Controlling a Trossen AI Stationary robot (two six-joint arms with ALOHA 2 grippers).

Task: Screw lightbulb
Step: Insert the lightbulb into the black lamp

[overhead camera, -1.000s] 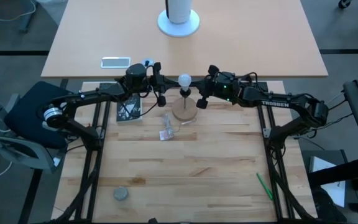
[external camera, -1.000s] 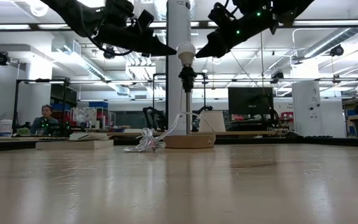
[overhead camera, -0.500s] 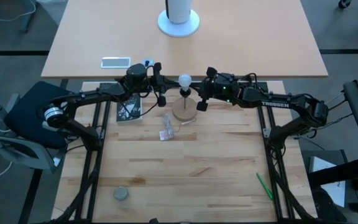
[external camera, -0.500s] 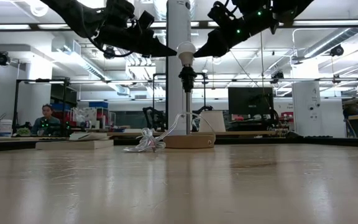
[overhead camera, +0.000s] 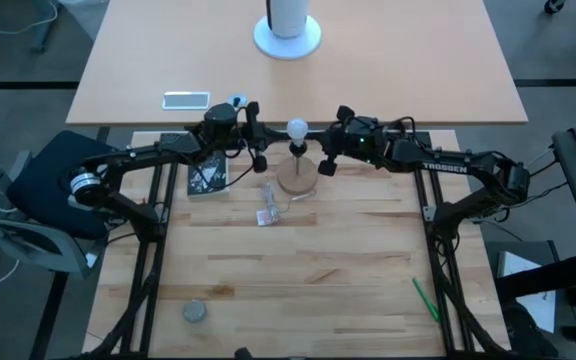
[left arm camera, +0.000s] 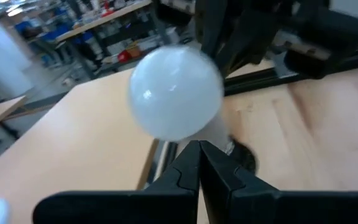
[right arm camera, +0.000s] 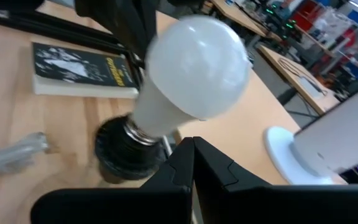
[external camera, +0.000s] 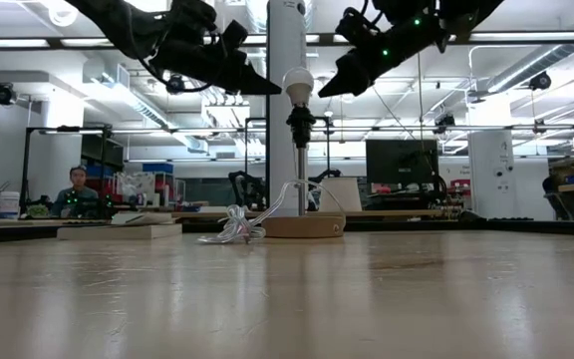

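The white lightbulb (overhead camera: 296, 128) (external camera: 298, 84) stands upright in the black socket (external camera: 300, 120). The socket sits on a thin stem that rises from a round wooden disc (overhead camera: 296, 180) near the table's far middle. My left gripper (external camera: 277, 90) (left arm camera: 199, 152) is shut, with its tip just left of the bulb's neck. My right gripper (external camera: 324, 92) (right arm camera: 193, 144) is shut too, with its tip just right of the bulb at the same height. Both slant slightly downward toward the bulb. My left gripper has its shut tip right beside the bulb's neck (left arm camera: 213, 127), coming from the table's left. Whether it touches the bulb, I cannot tell. My right gripper has its shut tip beside the bulb's lower globe (right arm camera: 166, 115), coming from the right. Whether it touches, I cannot tell.
A coiled clear cord (overhead camera: 268, 212) lies just in front of the disc, and a dark book (overhead camera: 206, 176) to its left. A phone (overhead camera: 186, 99) and a white round-footed post (overhead camera: 288, 35) are on the far table. A grey disc (overhead camera: 195, 312) and a green pen (overhead camera: 426, 298) lie near the front.
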